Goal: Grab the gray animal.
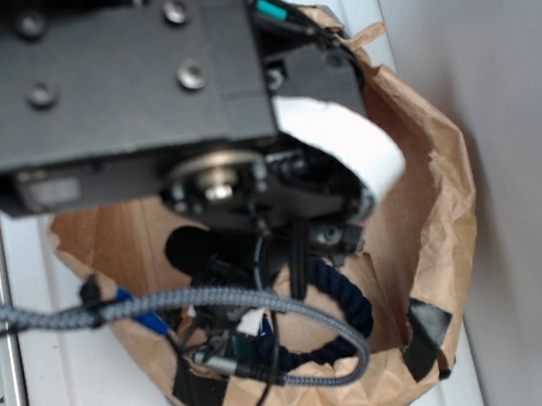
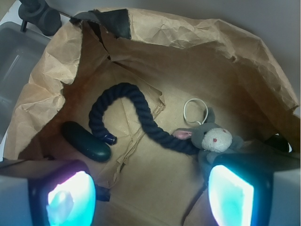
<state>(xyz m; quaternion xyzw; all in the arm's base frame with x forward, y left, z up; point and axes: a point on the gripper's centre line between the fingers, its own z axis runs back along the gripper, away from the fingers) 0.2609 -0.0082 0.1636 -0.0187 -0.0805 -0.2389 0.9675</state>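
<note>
Wrist view, looking down into an opened brown paper bag (image 2: 197,61). The gray animal (image 2: 212,140), a small plush toy with a cream face, red dot eyes and pink inner ears, lies on the bag's floor at the right of the frame, a little below the middle. Its head sits just above the right finger and partly behind it. A thick navy rope runs from beside the head up and left across the centre, then curls down to an end near a dark green oblong object (image 2: 86,141) at the lower left. A thin white ring (image 2: 194,111) lies just above the toy's head.

The hand (image 2: 150,190) fills the bottom edge, its two glowing fingertip pads (image 2: 70,197) spread wide apart with bare paper between them. It holds nothing.

The key relation: the toy's body lies right of the gap between the fingers, almost in line with the right finger, while the rope's long axis slants from lower right to upper left. The hand would likely need to shift toward the right of the frame to straddle the body.

The exterior view shows the arm from above over the bag, with a loop of the navy rope visible; the hand itself is hidden there.
</note>
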